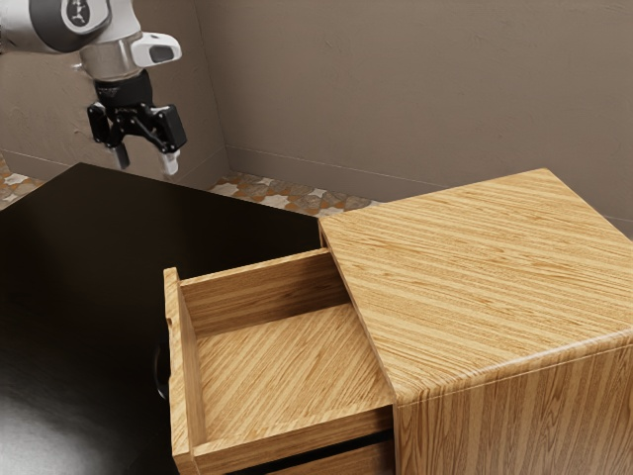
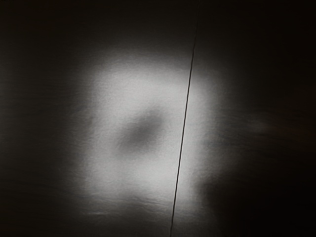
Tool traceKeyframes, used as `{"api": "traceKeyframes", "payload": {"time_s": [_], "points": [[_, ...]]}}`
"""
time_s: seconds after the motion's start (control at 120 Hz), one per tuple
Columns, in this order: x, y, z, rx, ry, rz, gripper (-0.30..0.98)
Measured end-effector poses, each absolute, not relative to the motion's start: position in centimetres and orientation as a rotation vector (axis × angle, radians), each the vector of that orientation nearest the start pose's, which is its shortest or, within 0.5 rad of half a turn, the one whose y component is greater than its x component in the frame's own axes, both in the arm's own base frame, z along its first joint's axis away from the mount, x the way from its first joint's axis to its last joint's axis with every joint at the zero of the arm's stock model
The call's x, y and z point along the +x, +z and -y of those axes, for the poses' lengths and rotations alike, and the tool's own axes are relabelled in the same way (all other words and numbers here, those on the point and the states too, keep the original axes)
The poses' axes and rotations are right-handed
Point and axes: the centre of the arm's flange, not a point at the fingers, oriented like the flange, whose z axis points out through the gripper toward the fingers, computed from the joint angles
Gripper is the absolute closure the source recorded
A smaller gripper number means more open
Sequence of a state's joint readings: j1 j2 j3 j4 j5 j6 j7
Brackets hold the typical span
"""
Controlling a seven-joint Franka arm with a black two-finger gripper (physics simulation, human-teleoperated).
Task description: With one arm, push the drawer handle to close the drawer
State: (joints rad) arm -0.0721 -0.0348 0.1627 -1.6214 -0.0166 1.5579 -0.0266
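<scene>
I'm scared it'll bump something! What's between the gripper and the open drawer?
In the exterior view, the black tabletop lies between my gripper and the drawer.

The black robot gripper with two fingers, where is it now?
At the upper part of the exterior view's left, the black two-finger gripper hangs in the air over the shiny black table, away from the open light-wood drawer.

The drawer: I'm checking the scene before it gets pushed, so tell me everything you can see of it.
The drawer stands open, well out of the cabinet and over the black table. It looks like light-brown striped wood: a flat floor, side walls and a front panel with an uneven edge. A dark, curved handle is on the panel's outer face. It looks level. Its rear runs into the cabinet; my open gripper is clear of it.
</scene>
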Motion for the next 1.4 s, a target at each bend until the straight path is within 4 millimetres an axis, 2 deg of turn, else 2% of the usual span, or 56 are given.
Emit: {"api": "traceKeyframes", "payload": {"time_s": [0.092, 0.133, 0.208, 0.275, 0.3, 0.367, 0.433, 0.492, 0.575, 0.675, 0.825, 1.083, 1.325, 1.4], "points": [[53.8, 61.8, -3.8, -3.163, 0.046, 0.155, 0.00], [52.1, 61.4, -3.2, -3.172, 0.055, 0.137, 0.00], [46.6, 59.0, -3.7, -3.193, 0.082, 0.143, 0.00], [40.3, 57.9, -3.9, -3.185, 0.039, 0.119, 0.00], [37.4, 57.5, -3.9, -3.182, -0.003, 0.101, 0.01], [31.1, 56.7, -3.6, -3.176, -0.129, 0.062, 0.01], [26.9, 56.5, -2.0, -3.137, -0.226, -0.013, 0.02], [24.9, 55.4, -0.7, -3.099, -0.231, -0.084, 0.03], [23.8, 53.2, 0.7, -3.083, -0.199, -0.205, 0.06], [23.7, 52.6, 2.6, -3.059, -0.225, -0.385, 0.11], [26.1, 51.0, 3.5, -3.053, -0.203, -0.504, 0.17], [26.2, 51.2, 6.6, -3.006, -0.259, -0.772, 0.25], [27.5, 51.0, 8.2, -2.981, -0.255, -0.894, 0.26], [26.9, 51.5, 8.5, -2.970, -0.292, -0.925, 0.26]]}}
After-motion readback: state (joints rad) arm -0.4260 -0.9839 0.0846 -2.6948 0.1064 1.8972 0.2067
